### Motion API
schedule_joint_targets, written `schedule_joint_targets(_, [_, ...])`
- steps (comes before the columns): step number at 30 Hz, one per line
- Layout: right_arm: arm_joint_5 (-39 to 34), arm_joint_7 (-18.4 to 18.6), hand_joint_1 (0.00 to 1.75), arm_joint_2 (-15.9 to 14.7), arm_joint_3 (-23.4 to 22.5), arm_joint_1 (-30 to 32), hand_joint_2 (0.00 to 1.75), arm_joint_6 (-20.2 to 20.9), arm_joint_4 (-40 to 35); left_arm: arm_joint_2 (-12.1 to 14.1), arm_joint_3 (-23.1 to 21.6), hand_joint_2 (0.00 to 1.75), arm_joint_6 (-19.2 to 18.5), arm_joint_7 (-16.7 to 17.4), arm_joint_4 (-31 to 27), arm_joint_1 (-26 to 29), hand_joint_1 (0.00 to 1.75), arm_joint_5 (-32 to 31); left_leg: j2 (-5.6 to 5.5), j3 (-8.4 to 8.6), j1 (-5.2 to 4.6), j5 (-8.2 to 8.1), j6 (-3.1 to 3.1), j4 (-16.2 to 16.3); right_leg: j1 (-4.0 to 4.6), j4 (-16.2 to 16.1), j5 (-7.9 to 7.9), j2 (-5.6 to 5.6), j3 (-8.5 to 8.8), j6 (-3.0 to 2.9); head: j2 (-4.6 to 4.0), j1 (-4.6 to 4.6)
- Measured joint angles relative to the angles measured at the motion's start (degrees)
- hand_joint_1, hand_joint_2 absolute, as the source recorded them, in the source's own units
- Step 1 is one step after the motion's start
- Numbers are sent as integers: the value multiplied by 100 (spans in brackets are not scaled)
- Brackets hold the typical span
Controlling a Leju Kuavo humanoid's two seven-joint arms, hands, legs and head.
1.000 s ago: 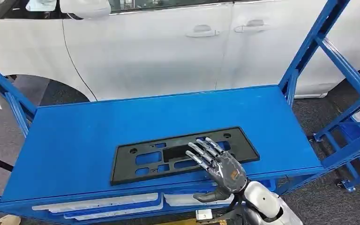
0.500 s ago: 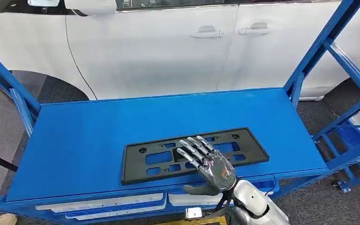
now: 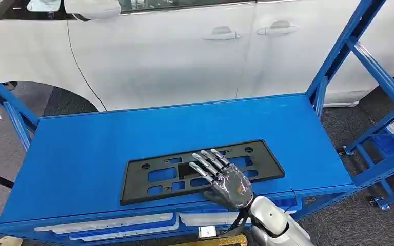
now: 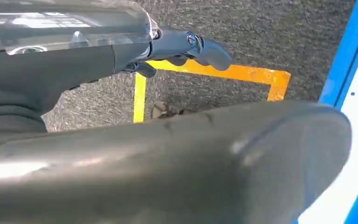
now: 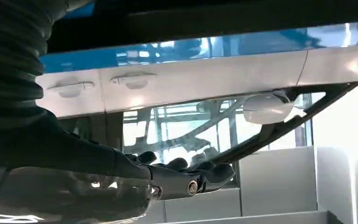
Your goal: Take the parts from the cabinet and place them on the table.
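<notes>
A flat black frame-shaped part (image 3: 154, 177) with several cut-outs lies near the front edge of the blue cabinet top (image 3: 107, 133). My right hand (image 3: 221, 179) lies palm down over the part's right half, its fingers spread and stretched across the cut-outs, holding nothing. Its thumb is at the part's near edge. In the right wrist view the same fingers (image 5: 186, 175) reach out straight beside a dark edge. My left hand (image 4: 186, 44) hangs beside the cabinet over the floor, fingers extended with nothing in them.
A white car (image 3: 174, 51) stands close behind the cabinet. Blue uprights (image 3: 338, 56) and braces rise at the right, another post (image 3: 5, 102) at the left. White flat parts (image 3: 107, 223) lie on the shelf below. Yellow tape (image 4: 233, 72) marks the grey floor.
The camera swayed a little. My right hand has slid slightly left and further onto the black part, and its thumb, seen below the shelf edge before, is now at the part's near edge.
</notes>
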Motion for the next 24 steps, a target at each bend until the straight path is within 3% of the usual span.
schedule_joint_targets(1, [0,0,0,2,11,-1,175,4,24,0,0,0,0,0,0,7,0,0,0,21,0,124,0,-76,0,2,-7,2,7,0,0,0])
schedule_joint_targets(2, [0,0,0,20,15,-2,175,9,48,0,0,0,0,0,0,7,0,0,0,164,1,358,9,-411,0,5,-16,6,20,3,0,0])
schedule_joint_targets(4, [-7,9,0,90,31,-36,175,39,105,2,2,0,0,-9,0,3,0,2,1,653,0,897,56,-1455,0,8,-48,16,67,36,0,0])
schedule_joint_targets(6, [4,59,0,157,57,-96,175,78,172,2,2,0,0,-18,0,-16,0,4,-4,792,-42,836,116,-1778,38,39,-63,30,35,82,0,0])
schedule_joint_targets(9, [55,114,0,260,98,-155,175,94,267,2,4,0,0,-17,0,4,0,-2,-9,761,-39,843,205,-1761,36,13,-50,24,32,174,0,0])
schedule_joint_targets(11, [168,140,0,312,113,-205,175,72,317,-2,2,0,-2,-24,0,-4,0,-20,2,809,7,879,283,-1829,28,206,-223,19,-33,225,0,2])
schedule_joint_targets(13, [429,234,0,376,164,-241,175,52,369,-2,2,0,-2,-31,0,-21,0,-35,6,802,0,872,319,-1829,11,1155,-700,21,-492,254,0,0])
schedule_joint_targets(14, [593,291,0,389,184,-242,175,52,398,0,2,0,-2,-33,0,-21,0,-44,6,802,-4,868,324,-1827,6,1598,-853,20,-717,267,0,2])
schedule_joint_targets(15, [762,336,0,413,212,-254,175,52,428,0,2,0,-7,-33,0,-19,0,-66,5,806,-6,865,328,-1825,-4,1864,-880,20,-866,273,0,2])
schedule_joint_targets(16, [909,371,0,413,260,-277,175,55,465,0,2,0,-11,-35,0,-18,0,-85,2,815,-6,858,326,-1823,-13,1848,-778,19,-889,275,0,0])
schedule_joint_targets(17, [1008,409,0,422,300,-310,175,57,498,0,2,0,-20,-37,0,-20,0,-87,-4,829,-5,846,319,-1817,-21,1564,-546,17,-780,270,0,0])
schedule_joint_targets(19, [1207,488,0,435,374,-416,175,63,557,0,0,0,-26,-52,0,-20,0,-98,-12,876,-5,806,289,-1803,-22,529,35,13,-313,228,0,2])
schedule_joint_targets(20, [1290,527,0,437,413,-473,175,72,597,0,0,0,-28,-59,0,-19,0,-105,-11,875,-6,786,268,-1798,-13,174,106,14,-177,190,0,2])
schedule_joint_targets(21, [1374,568,0,452,465,-533,175,90,658,0,0,0,-33,-66,0,-32,0,-105,-10,843,-49,774,230,-1747,19,75,78,14,-129,178,0,0])
schedule_joint_targets(24, [1591,741,0,529,582,-685,175,116,881,2,0,0,-35,-85,0,-34,0,-125,-1,836,-27,776,132,-1782,34,89,45,37,-158,113,0,0])
